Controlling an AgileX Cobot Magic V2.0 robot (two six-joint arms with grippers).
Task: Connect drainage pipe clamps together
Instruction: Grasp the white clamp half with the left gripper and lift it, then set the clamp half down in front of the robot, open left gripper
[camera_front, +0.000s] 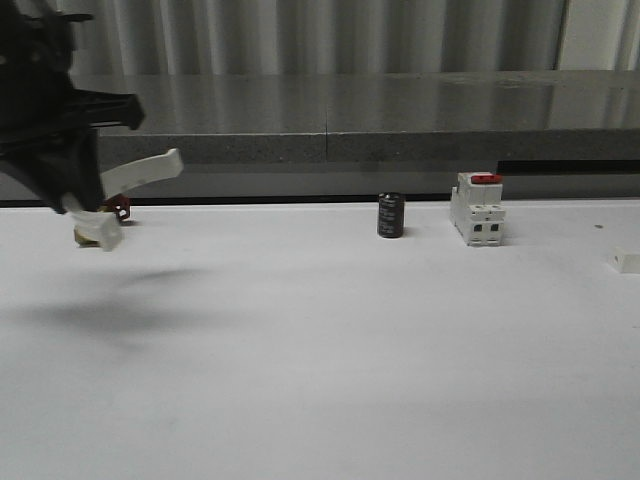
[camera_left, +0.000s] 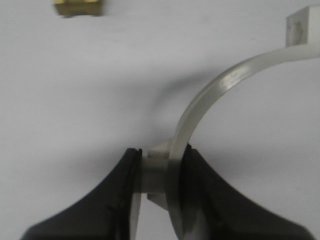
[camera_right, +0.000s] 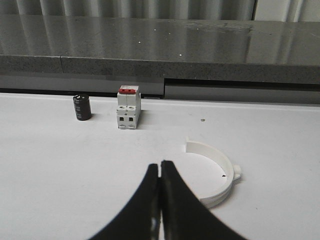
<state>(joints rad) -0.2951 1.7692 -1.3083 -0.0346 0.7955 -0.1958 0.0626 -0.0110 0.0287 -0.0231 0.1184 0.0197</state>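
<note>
Clamp halves, 2 of them, sit well apart. Left gripper (camera_left: 159, 182) pinches 1 white half-ring clamp (camera_left: 210, 105) near its middle, fingers (camera_left: 117, 195) pressed on both sides of the band and its small lug; the arc curves away from the jaws to a flat end tab. In the front view this left gripper (camera_front: 85, 200) is raised above the white table (camera_front: 320, 360) at far left, clamp (camera_front: 140, 172) sticking out toward the right, tilted, shadow on the table below. Just past it lie a small brass-coloured piece (camera_left: 79, 7) and a small dark red part (camera_front: 120, 207), too blurred to identify.

Right gripper (camera_right: 160, 172) has its fingers (camera_right: 172, 195) pressed together, nothing between them. Just beside the tips, on the table, lies the second clamp half (camera_right: 220, 175), flat, open side facing the left, small lug on its outer edge. Farther back near the grey ledge (camera_front: 350, 110) stand a white breaker with red switch (camera_front: 477, 208) and a black cylinder (camera_front: 390, 215), near each other, both upright.
</note>
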